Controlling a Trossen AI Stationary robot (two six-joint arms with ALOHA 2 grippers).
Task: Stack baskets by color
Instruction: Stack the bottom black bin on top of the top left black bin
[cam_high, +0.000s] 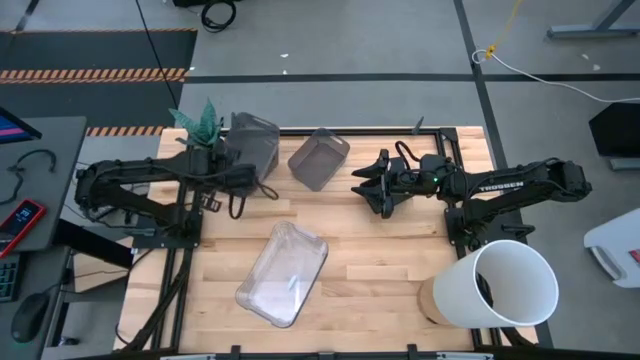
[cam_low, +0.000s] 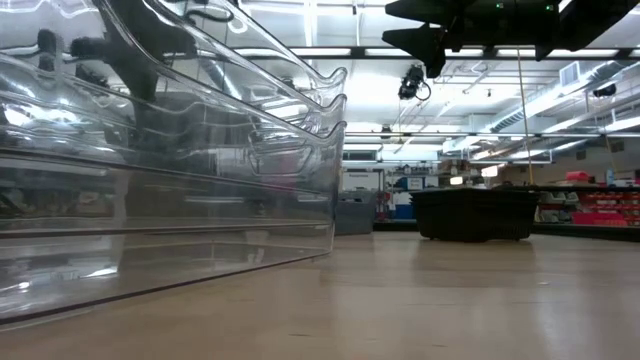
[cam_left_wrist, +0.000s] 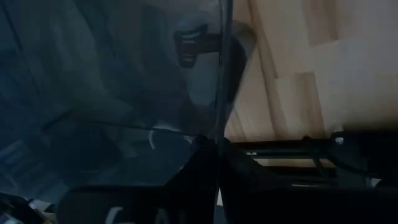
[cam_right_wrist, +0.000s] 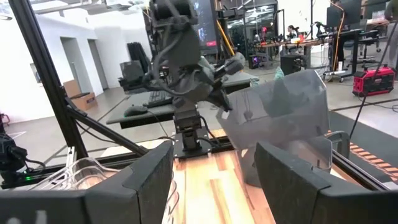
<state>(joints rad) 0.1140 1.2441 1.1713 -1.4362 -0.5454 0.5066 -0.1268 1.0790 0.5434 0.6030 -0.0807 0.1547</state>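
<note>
My left gripper is at the table's far left, shut on a smoky grey basket that is raised and tilted next to a small plant pot. A second grey basket rests on its base on the wood, to the right of the first. A nest of clear baskets lies at the middle near side and fills the left of the low view. My right gripper hovers open at the far right of centre, pointing level toward the grey baskets and touching nothing. My left gripper pinches the grey basket's rim at one end, with the wall's edge running between its two fingers. The fingers slant down from the table's left side. The basket is tilted and lifted off the table.
A big white bucket stands upright at the near right corner. The black frame rail borders the table's far edge. Bare wood lies between the clear baskets and the bucket.
</note>
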